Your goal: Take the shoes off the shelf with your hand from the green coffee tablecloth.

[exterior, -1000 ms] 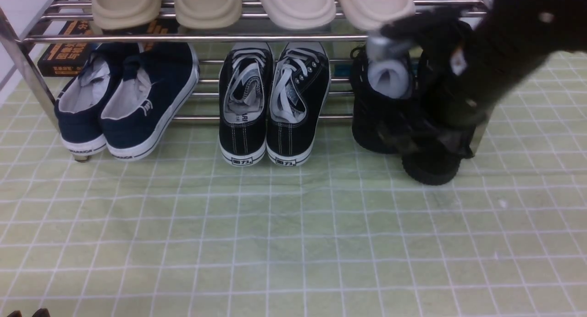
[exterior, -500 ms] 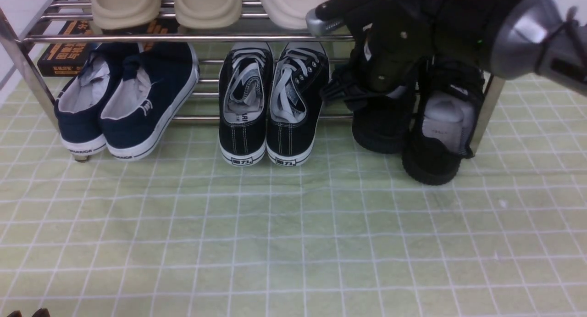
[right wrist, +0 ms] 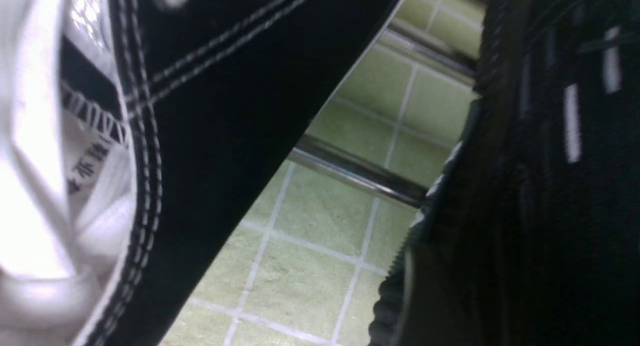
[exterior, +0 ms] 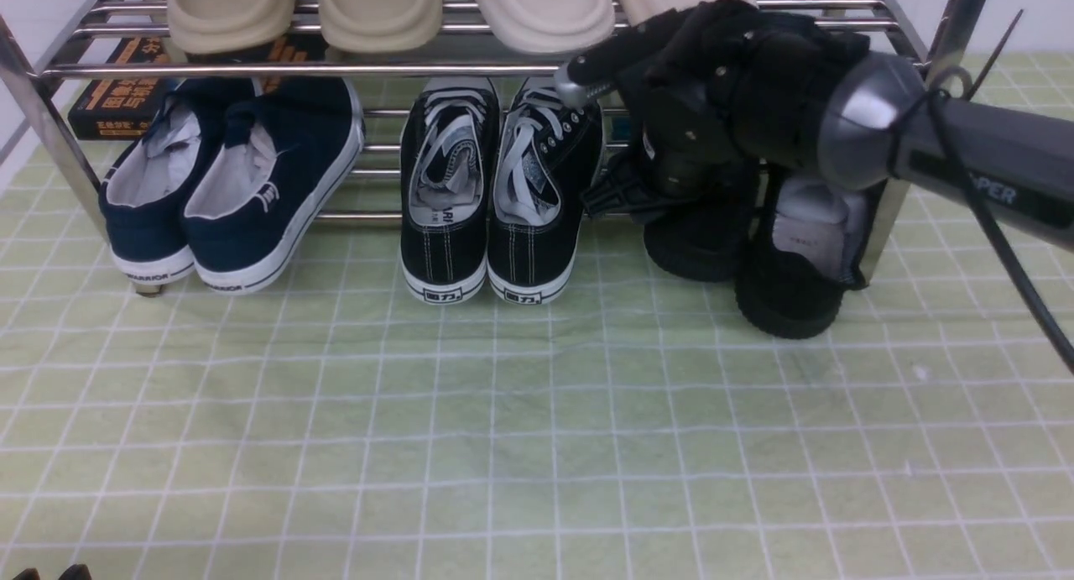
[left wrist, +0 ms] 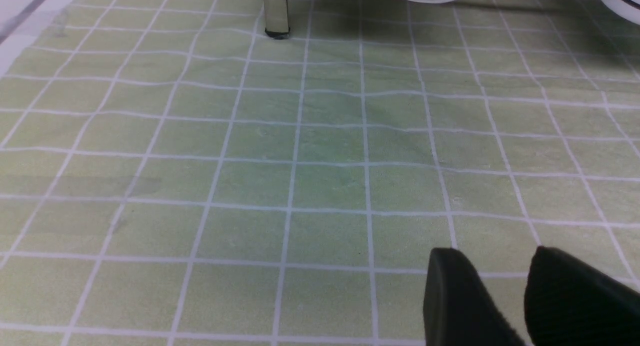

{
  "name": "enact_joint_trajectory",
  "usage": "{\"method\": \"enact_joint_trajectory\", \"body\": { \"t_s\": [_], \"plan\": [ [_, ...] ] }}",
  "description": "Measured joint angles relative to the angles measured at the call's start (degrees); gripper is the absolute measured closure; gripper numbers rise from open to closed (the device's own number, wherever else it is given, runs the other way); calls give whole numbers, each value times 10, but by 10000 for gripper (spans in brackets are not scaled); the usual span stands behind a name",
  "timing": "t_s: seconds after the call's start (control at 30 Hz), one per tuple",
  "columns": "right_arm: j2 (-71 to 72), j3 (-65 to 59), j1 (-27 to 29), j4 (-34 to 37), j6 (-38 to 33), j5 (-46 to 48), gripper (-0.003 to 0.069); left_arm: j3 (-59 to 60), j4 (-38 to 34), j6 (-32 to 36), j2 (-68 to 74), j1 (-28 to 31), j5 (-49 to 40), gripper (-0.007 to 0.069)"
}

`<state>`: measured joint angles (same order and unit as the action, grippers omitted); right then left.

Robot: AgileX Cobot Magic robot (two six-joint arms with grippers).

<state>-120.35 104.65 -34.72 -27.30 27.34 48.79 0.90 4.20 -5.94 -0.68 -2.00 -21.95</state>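
Done so far: right hand (exterior: 600, 143) is in at the lower level of the chrome shoe rack (exterior: 336, 70), over the all-black sneakers (exterior: 789, 307). That's the reaching part, I'd say, and no shoe is out on the green cloth (exterior: 520, 412) in front of the rack
Left to do: pretty much the whole move imo: get a solid hold, draw the shoes out past the rack's front edge, set them down on the cloth. Looks early to me
Right hand grip: can't tell, sorry. The arm hides it up front and its wrist cam doesn't show both fingers, so no idea how wide it is or if it has anything
Left gripper (left wrist: 495, 266): tips slightly parted, nothing between them, out over the cloth in front of the rack
Where the black pair is: lower level, right end of the rack, heels poking out the front, one farther out than the other
How they look: black knit uppers, chunky ridged black soles, short white dashes (right wrist: 572, 123) on the side, pale stuff inside the one nearer the rack's end. Toes hidden
Don't mix up with: white-laced canvas sneakers (exterior: 445, 253) at the rack's middle, navy slip-ons (exterior: 294, 177) at its left end
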Motion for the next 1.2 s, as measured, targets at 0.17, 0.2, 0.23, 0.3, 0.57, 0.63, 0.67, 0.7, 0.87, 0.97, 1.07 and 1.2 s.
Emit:
{"method": "enact_joint_trajectory", "body": {
  "t_s": [0.17,0.2,0.23,0.3,0.57,0.63,0.67,0.7,0.87,0.97,1.07,1.2],
  "plan": [
    [6,3,-3,4,1,20,643,0,0,0,0,0,0,384],
    [7,3,-4,6,1,25,649,0,0,0,0,0,0,384],
    [14,3,-9,12,-2,47,655,0,0,0,0,0,0,384],
    [30,3,-21,18,-14,75,655,0,1,0,0,0,0,384],
    [118,4,-95,33,-41,177,655,0,1,0,0,0,0,384],
    [152,6,-122,33,-42,217,655,0,1,0,0,0,0,384],
    [161,6,-130,35,-42,223,655,0,1,0,0,0,0,384],
    [170,6,-137,35,-42,226,655,0,1,0,0,0,0,384],
    [231,6,-175,77,-42,238,655,0,1,0,0,0,0,384],
    [261,6,-193,114,-42,238,655,0,1,0,0,0,0,384],
    [307,6,-216,181,-51,238,653,0,1,0,0,0,0,384],
    [345,6,-242,260,-62,238,652,0,1,0,0,0,0,384]
  ]
}}
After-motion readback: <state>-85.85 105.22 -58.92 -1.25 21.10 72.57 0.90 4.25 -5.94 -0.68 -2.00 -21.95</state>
